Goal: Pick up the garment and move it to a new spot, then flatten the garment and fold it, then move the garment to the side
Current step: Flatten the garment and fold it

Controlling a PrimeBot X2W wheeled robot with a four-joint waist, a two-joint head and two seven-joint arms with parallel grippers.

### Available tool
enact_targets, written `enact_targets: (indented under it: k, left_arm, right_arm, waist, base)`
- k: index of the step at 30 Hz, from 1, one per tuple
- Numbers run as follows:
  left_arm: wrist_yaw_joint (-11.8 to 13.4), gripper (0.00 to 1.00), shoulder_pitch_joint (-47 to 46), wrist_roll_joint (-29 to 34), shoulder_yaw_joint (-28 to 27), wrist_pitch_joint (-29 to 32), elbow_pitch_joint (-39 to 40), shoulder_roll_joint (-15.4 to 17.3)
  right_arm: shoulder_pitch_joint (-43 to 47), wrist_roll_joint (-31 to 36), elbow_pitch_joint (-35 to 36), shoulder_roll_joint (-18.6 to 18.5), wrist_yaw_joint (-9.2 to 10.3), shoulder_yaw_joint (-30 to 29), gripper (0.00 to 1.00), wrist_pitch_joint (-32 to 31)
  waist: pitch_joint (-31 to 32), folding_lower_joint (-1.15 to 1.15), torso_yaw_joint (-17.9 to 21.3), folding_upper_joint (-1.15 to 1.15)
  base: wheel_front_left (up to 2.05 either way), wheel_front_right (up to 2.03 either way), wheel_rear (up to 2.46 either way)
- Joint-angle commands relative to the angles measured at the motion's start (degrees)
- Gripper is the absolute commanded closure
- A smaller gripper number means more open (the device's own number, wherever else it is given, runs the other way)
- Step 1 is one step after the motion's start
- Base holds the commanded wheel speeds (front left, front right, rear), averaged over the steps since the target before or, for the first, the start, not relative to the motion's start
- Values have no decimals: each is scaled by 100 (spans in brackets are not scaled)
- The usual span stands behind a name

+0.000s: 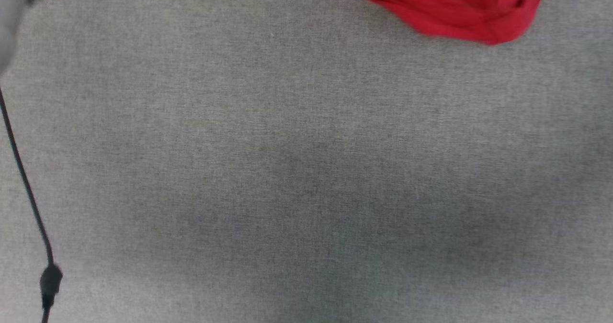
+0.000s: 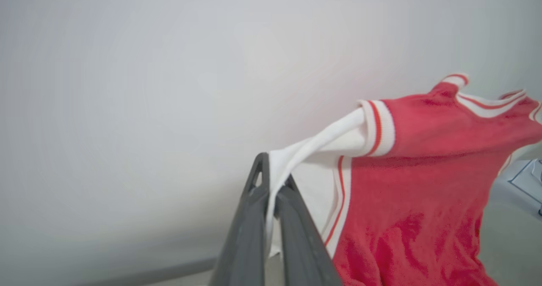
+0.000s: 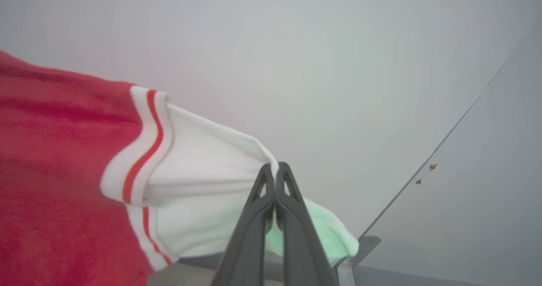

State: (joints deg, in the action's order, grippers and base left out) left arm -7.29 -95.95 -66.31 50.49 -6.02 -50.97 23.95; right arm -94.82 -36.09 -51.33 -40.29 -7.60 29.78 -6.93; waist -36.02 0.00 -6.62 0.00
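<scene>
The garment (image 2: 415, 184) is red cloth with white panels and red-and-white striped trim. It hangs lifted and stretched between both grippers. In the left wrist view my left gripper (image 2: 271, 180) is shut on a white sleeve panel, and the red body drapes away to the right. In the right wrist view my right gripper (image 3: 275, 169) is shut on the other white panel, with the red body (image 3: 55, 171) spreading to the left. In the head view a bunched red fold of the garment (image 1: 459, 7) shows blurred at the top edge, above the grey table (image 1: 306, 170).
A black cable (image 1: 26, 184) with a small plug runs down the left edge of the grey table. A pale forearm part (image 1: 9, 21) sits at the top left corner. Pale walls stand behind the garment, and a grey fixture (image 2: 525, 184) shows at the right.
</scene>
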Motion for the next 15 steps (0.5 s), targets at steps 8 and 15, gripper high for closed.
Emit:
enact_targets:
  k: [8, 15]
  left_arm:
    - [30, 100, -1060, 39, -566, -848, -748, -385]
    - [-17, 100, -270, -205, -431, -891, -561, -498]
  right_arm:
    - [-1084, 760, -1042, 569, 24, -666, 100, 1230]
    - [-493, 817, -1366, 796, 23, -349, 100, 1567]
  waist:
    - [299, 0, 113, 0]
    - [725, 0, 170, 0]
  base:
    - [0, 0, 0]
    - [0, 0, 0]
